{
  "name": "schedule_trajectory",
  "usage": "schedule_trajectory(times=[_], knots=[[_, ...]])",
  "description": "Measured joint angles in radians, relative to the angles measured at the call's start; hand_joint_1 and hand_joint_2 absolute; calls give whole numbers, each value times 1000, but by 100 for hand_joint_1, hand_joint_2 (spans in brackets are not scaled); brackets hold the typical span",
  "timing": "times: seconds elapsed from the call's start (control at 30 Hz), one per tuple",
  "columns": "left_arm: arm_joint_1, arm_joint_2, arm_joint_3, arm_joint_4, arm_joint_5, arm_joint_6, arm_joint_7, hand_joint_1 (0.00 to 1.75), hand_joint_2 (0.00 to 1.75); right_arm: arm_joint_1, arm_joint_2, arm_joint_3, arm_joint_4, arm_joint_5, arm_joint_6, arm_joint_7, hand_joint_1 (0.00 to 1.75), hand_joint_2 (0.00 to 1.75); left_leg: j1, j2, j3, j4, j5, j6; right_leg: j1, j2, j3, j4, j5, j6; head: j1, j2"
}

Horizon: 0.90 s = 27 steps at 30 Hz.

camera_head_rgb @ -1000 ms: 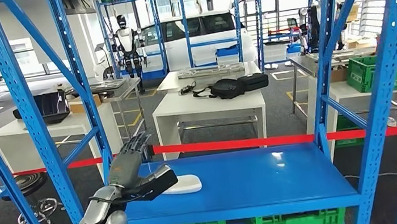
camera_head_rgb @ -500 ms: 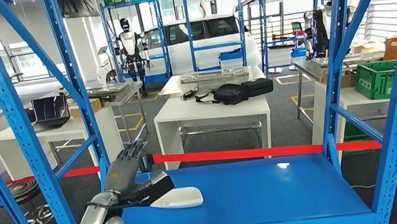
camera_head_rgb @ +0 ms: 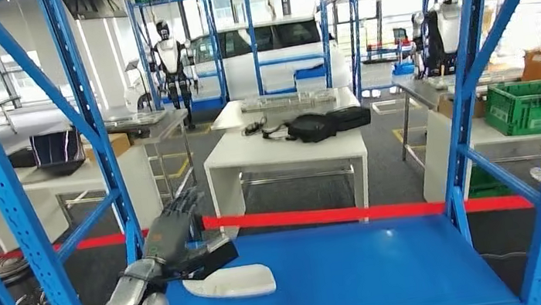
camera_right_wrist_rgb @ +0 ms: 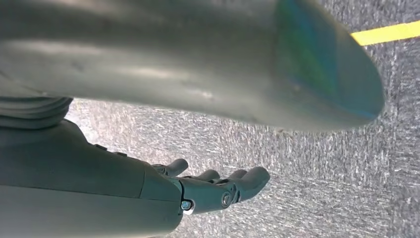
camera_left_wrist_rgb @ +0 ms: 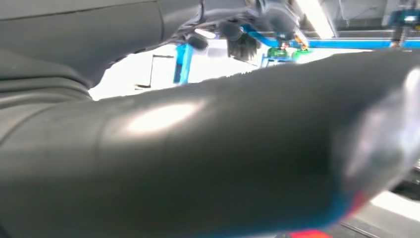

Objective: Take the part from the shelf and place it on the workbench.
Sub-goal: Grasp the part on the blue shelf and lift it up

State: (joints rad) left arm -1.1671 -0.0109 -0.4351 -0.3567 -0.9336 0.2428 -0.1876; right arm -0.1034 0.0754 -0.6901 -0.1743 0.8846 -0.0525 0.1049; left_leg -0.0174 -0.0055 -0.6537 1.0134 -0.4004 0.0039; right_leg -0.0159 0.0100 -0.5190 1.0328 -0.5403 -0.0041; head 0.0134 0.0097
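Bright, even daylight with blown-out windows at upper left; wrist views blurred, glare on close grey covers.

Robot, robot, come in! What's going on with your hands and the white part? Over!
Left hand at the white part on the blue shelf, thumb over its near end; grip unclear. Right hand holding nothing, above grey floor. Nothing in the way.

Beyond the red barrier tape (camera_head_rgb: 353, 212) you see a white table (camera_head_rgb: 283, 151) carrying two black bags (camera_head_rgb: 326, 122), touching one another. A white car (camera_head_rgb: 270, 47) is parked behind it, with a standing humanoid robot (camera_head_rgb: 169, 60) near the car's front. To the far right, a green crate (camera_head_rgb: 530, 105) sits on another white table.
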Motion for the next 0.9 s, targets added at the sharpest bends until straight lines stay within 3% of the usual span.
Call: schedule_trajectory(times=[0.07,0.1,0.2,0.23,0.27,0.33,0.4,0.47,0.57,0.63,0.7,0.73,0.77,0.8,0.87,0.9], knots=[[-4,-2,0,-2,0,0,-1,0,0,-1,0,0,0,0,0,-1,0,0,4,0,21,-10,-4,12,1,-2,-14,40,-2,6,1,0],[-7,-4,0,-3,0,0,-1,0,0,-2,0,0,0,1,0,-1,0,0,6,0,31,-14,-7,17,1,-3,-41,85,-10,9,2,0],[-3,-11,-1,-3,0,0,-1,0,0,-3,-1,0,0,1,0,-1,0,0,5,-3,47,-14,-26,26,1,-4,-162,251,-63,19,4,0],[1,-12,-1,-2,0,0,-1,0,0,-1,-1,0,0,1,0,-1,0,0,5,-4,54,-12,-35,25,1,-4,-190,269,-67,22,5,0],[4,-12,-1,-2,0,0,-2,0,0,0,-1,0,0,1,0,-1,0,0,5,-5,62,-9,-44,24,1,-5,-200,254,-47,23,5,0],[6,-13,-1,-2,0,0,-2,0,0,1,-2,0,0,1,0,0,0,0,5,-5,80,-3,-64,19,0,-6,-176,134,49,21,6,0],[5,-14,-1,0,0,0,-4,0,0,1,-3,0,0,1,0,2,0,0,4,-6,89,2,-81,10,4,-8,-147,27,104,13,6,-1],[7,-14,-1,1,0,0,-5,0,0,3,-4,-1,0,1,-1,3,0,0,2,-7,92,6,-87,-3,9,-8,-138,1,101,0,5,-1],[8,-13,-1,-1,0,0,-5,0,0,7,-4,-1,0,1,-1,3,0,0,3,-6,87,35,-94,-20,4,-6,-114,-7,101,-19,4,0],[6,-13,-1,-2,0,0,-6,0,0,5,-6,-1,0,1,-1,3,0,0,8,-4,33,132,-122,-30,0,-6,-94,-12,91,-28,2,0],[10,-13,-1,-1,0,0,-8,0,0,5,-7,-1,0,1,-2,3,0,0,14,-3,-52,261,-166,-39,-1,-6,-77,-12,77,-30,2,0],[14,-13,-1,0,0,0,-8,0,0,6,-7,-1,0,1,-2,3,0,0,17,-2,-83,297,-177,-41,-1,-5,-68,-12,69,-29,2,0],[17,-12,-1,1,0,-1,-8,0,0,8,-7,-1,0,1,-2,3,0,0,19,-2,-98,298,-167,-40,-2,-4,-58,-12,61,-28,1,0],[19,-12,-1,2,0,-1,-8,0,0,9,-7,-1,0,1,-2,2,0,0,20,-1,-95,262,-135,-39,-2,-4,-47,-12,53,-26,1,0],[18,-12,-1,2,0,-1,-8,0,0,10,-7,-1,0,1,-1,2,0,0,20,0,-49,120,-39,-33,-2,-3,-24,-12,36,-20,1,0],[16,-12,-1,2,0,-2,-9,0,0,9,-7,-1,0,1,-1,2,0,0,18,0,-27,57,-12,-30,-2,-3,-17,-12,28,-15,1,0]])
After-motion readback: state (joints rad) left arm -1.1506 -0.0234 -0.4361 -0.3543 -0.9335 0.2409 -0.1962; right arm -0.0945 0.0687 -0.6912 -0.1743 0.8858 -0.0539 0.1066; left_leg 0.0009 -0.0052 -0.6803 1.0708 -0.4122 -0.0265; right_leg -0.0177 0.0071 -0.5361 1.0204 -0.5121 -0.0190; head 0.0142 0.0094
